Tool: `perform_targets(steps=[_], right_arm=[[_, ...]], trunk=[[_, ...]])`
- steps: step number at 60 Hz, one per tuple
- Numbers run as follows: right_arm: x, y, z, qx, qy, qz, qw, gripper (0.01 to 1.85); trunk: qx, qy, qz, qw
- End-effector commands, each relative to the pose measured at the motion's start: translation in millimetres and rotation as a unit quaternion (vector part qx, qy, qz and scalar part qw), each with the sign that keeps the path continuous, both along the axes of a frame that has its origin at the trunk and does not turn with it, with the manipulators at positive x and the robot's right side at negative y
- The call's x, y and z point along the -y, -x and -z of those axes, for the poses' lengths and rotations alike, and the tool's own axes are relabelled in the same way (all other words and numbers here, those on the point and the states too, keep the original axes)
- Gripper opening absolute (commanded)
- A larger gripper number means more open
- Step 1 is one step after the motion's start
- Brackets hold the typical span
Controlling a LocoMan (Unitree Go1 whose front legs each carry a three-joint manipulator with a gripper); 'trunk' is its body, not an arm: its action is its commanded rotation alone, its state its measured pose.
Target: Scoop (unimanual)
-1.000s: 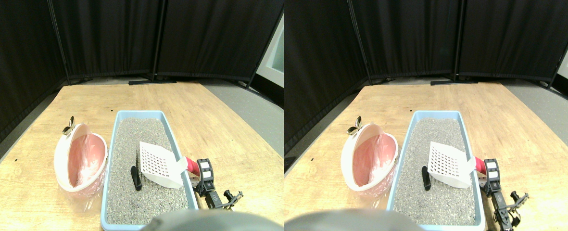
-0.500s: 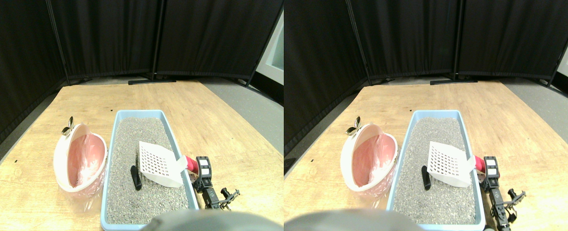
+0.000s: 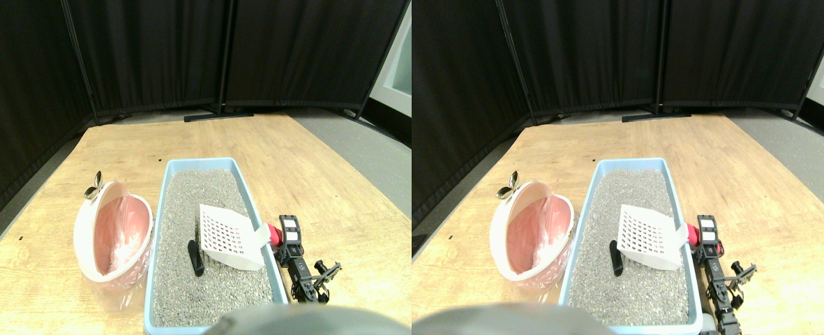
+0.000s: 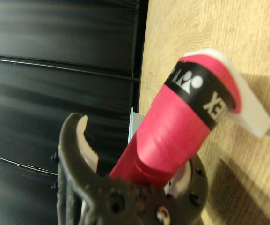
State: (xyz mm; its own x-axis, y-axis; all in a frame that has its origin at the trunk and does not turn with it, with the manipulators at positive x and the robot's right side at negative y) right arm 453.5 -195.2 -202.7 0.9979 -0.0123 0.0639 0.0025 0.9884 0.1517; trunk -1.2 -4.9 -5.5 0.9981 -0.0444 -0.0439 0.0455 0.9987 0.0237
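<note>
The right gripper (image 3: 282,236) pinches the scoop's red-wrapped handle (image 4: 172,136); the slotted white scoop (image 3: 229,237) rests on grey litter inside the blue litter tray (image 3: 252,202), beside a dark lump (image 3: 195,257). The handle's far end is plainly visible. A pink bin (image 3: 111,234) sits left of the tray on wood flooring (image 3: 132,143), with black curtains (image 3: 174,49) behind.

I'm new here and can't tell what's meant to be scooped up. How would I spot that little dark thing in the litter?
Find the long light-blue tray of grey litter on the wooden floor. Inside it, toward the near end, lies a small black oblong lump between the tray's left wall and the white slotted scoop. It is the only dark thing on the pale grey grains.
</note>
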Motion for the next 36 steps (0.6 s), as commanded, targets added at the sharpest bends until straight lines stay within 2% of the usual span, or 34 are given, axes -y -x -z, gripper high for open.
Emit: perform_targets(steps=[1, 15, 25, 29, 33, 36], right_arm=[[-1.8, -3.0, -12.2, 0.023, -0.003, -0.004, 1.0, 0.82], [-1.6, -5.4, -8.7, 0.005, 0.004, 0.004, 1.0, 0.82], [-2.5, -7.5, -7.1, 0.007, 0.005, -0.003, 1.0, 0.7], [-2.5, -9.5, -5.4, 0.018, 0.001, -0.009, 1.0, 0.56], [-3.1, -10.8, -5.5, 0.02, 0.003, -0.006, 1.0, 0.55], [-3.5, -12.6, -5.8, 0.027, 0.009, -0.007, 1.0, 0.4]], trunk=[[0.0014, 0.008, 0.001, 1.0], [0.0001, 0.01, -0.001, 1.0], [0.0025, 0.009, -0.003, 1.0], [0.0023, 0.008, -0.002, 1.0], [0.0023, 0.008, -0.002, 1.0], [0.0023, 0.008, -0.002, 1.0]])
